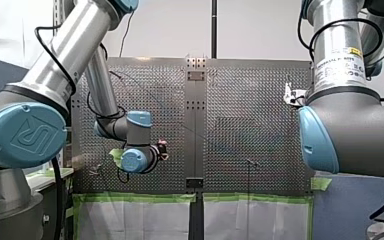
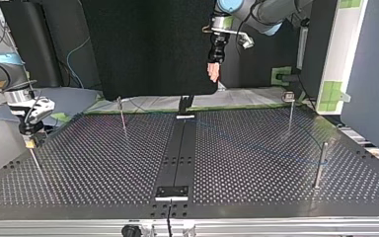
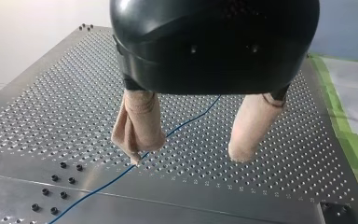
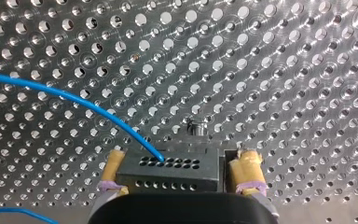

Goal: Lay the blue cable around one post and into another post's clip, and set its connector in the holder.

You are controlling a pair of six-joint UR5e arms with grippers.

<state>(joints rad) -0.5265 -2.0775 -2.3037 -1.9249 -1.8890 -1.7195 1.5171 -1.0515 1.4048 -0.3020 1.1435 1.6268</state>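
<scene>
The blue cable [image 4: 74, 98] ends in a black connector [image 4: 168, 172] that sits between the yellow pads of my right gripper [image 4: 182, 156]. The pads flank it, and a thin dark gap shows beside one. In the top view my right gripper [image 2: 28, 140] hangs at the table's left edge, over a thin post [image 2: 35, 163]. My left gripper [image 3: 186, 154] hovers open and empty above the plate, with the cable [image 3: 186, 122] lying on the holes under it. It is raised high at the back of the top view [image 2: 213, 71]. The cable [image 2: 256, 144] runs flat across the right half.
Three more thin posts stand on the perforated table [image 2: 103, 168]: one at the back left [image 2: 122, 116], one with a small head at the back right [image 2: 290, 111], one nearer at the right [image 2: 320, 165]. A dark centre strip [image 2: 180, 153] splits the plate. Green tape [image 1: 140, 198] lines an edge.
</scene>
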